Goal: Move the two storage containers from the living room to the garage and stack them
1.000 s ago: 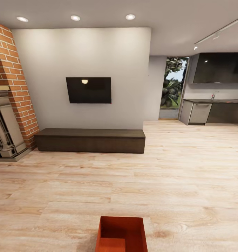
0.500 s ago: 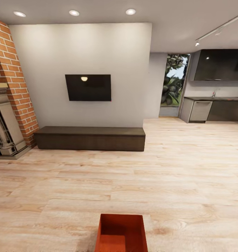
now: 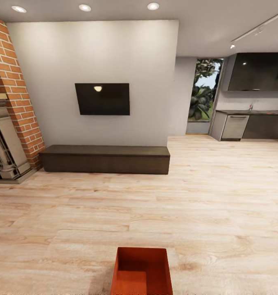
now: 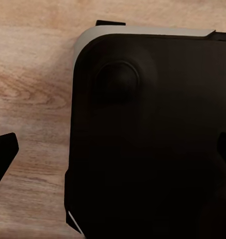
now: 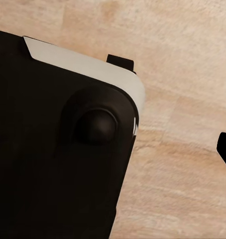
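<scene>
One orange-red storage container (image 3: 141, 271) is sitting on the light wood plank floor (image 3: 220, 205) at the bottom edge of the head view, its near end cut off. Both wrist views are looking down at the robot's black base (image 4: 152, 139) over the planks, with only dark finger tips (image 4: 3, 157) poking in at the edges, so the claws' opening cannot be told. Beyond are standing a long dark low cabinet (image 3: 106, 159), a wall television (image 3: 102, 99), a brick fireplace (image 3: 10, 123) and kitchen units (image 3: 253, 125).
</scene>
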{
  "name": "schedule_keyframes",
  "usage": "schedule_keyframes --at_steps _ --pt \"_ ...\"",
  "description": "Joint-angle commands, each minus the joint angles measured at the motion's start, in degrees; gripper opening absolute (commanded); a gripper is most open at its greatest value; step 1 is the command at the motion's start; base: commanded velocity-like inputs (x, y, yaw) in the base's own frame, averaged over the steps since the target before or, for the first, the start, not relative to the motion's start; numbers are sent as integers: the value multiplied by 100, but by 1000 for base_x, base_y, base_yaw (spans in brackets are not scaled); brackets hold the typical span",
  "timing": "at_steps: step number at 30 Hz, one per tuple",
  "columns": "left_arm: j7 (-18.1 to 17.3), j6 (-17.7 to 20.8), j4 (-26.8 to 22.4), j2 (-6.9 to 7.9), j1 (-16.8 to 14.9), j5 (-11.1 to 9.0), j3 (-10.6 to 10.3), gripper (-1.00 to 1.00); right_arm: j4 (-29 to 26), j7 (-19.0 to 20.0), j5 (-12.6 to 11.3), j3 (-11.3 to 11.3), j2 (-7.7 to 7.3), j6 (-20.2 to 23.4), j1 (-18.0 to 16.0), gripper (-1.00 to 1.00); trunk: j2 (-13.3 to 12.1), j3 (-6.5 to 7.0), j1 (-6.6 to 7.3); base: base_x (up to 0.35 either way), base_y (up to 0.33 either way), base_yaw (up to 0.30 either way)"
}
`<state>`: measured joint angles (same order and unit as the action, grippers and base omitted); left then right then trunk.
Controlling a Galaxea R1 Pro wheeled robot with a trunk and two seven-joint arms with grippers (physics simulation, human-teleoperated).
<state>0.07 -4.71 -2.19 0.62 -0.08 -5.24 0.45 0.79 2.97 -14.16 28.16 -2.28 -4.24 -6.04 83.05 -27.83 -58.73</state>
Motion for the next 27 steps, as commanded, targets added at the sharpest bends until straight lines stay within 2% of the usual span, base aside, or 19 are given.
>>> schedule_keyframes --at_steps 1,27 --pt "1 -12 -1 -1 -1 -55 -1 100 9 28 -61 40 -1 -25 -4 100 3 -15 0 0 0 0" --pt "-15 -12 -1 -1 -1 -49 -1 100 9 25 -61 36 -1 -25 -5 100 3 -251 0 0 0 0"
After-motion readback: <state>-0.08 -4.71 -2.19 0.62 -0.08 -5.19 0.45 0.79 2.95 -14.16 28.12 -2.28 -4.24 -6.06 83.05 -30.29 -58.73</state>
